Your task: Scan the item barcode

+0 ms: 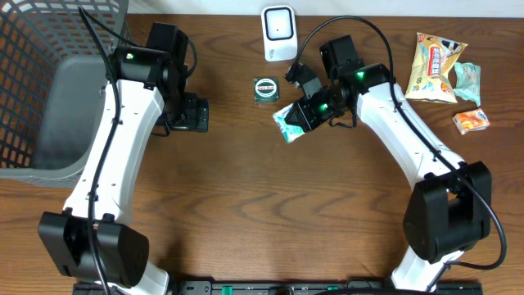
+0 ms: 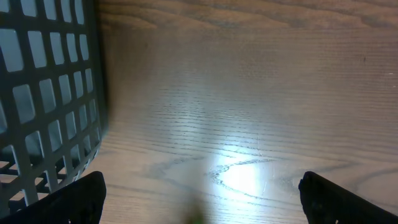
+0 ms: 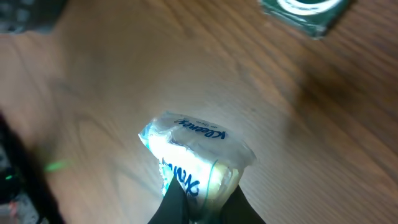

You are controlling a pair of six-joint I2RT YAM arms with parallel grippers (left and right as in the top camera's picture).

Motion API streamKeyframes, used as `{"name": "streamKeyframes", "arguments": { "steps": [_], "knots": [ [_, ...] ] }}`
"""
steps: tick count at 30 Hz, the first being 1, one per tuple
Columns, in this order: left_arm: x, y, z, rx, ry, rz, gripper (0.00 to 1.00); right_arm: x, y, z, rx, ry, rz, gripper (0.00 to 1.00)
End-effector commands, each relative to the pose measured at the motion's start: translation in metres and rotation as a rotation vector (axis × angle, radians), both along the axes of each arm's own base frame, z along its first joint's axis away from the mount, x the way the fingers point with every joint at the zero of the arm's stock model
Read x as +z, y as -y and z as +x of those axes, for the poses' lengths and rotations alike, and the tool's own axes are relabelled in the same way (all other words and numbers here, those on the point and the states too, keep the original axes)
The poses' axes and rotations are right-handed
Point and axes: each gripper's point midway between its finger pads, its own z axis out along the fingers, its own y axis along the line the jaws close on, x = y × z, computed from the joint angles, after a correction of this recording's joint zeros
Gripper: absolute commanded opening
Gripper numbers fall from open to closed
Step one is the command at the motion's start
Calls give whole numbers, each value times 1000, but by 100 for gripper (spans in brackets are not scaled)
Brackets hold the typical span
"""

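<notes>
The tissue pack (image 1: 286, 124), a soft clear wrapper with blue Kleenex lettering, hangs over the middle of the table, pinched in the right gripper (image 1: 301, 118). In the right wrist view the two dark fingers (image 3: 231, 200) are closed tight on the pack's (image 3: 194, 154) near end, squeezing the wrapper into a narrow waist. The rest of the pack fans out beyond the fingertips. Its lettered end faces away from the wrist. Its long axis runs roughly in line with the fingers, and from overhead it points diagonally toward the left arm's side and the front edge of the table. The pack's underside hangs clear of the wood.

Just beyond the pack lies a small square green item (image 1: 266, 88), apart from it. Farther back, the white barcode scanner (image 1: 278, 33) stands at the table's far edge.

On the right side lie a yellow snack bag (image 1: 435, 67), a pale teal packet (image 1: 469, 80) beside it, and a small orange packet (image 1: 471, 121).

The left gripper (image 1: 191, 115) hovers over bare wood with its jaws spread fully wide. It holds nothing; its wrist view shows the two fingertips (image 2: 79, 200) at the frame's corners and the table between them. A dark mesh basket (image 1: 33, 41) stands just beside it.
</notes>
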Motion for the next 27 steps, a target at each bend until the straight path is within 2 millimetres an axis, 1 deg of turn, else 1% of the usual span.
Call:
{"name": "streamKeyframes", "arguments": {
  "steps": [1, 2, 4, 5, 7, 9, 10, 12, 14, 16, 19, 22, 24, 27],
  "knots": [
    [-1, -4, 0, 15, -3, 15, 98, 27, -20, -12, 128, 29, 154, 1],
    [-1, -4, 0, 15, -3, 15, 98, 29, -23, -14, 144, 30, 174, 1],
    [-1, -4, 0, 15, -3, 15, 98, 30, -24, -11, 146, 50, 177, 1],
    [-1, -4, 0, 15, -3, 15, 98, 29, -23, -7, 140, 67, 163, 1],
    [-1, -4, 0, 15, -3, 15, 98, 21, -14, 4, 104, 105, 84, 1],
    [-1, -4, 0, 15, -3, 15, 98, 7, 6, 21, 16, 150, -72, 1],
    [-1, -4, 0, 15, -2, 15, 98, 0, 19, 30, -41, 178, -173, 1],
    [-1, -4, 0, 15, -3, 15, 98, -7, 41, 45, -113, 245, -336, 1],
    [-1, -4, 0, 15, -3, 15, 98, -9, 49, 56, -146, 301, -425, 1],
    [-1, -4, 0, 15, -3, 15, 98, -6, 45, 66, -161, 359, -445, 1],
    [-1, -4, 0, 15, -2, 15, 98, 9, 28, 82, -167, 453, -392, 1],
    [-1, -4, 0, 15, -3, 15, 98, 32, 14, 102, -173, 568, -342, 1],
    [-1, -4, 0, 15, -3, 15, 98, 52, 7, 118, -196, 639, -303, 1],
    [-1, -4, 0, 15, -3, 15, 98, 70, 1, 140, -219, 685, -286, 1]
  ]
}}
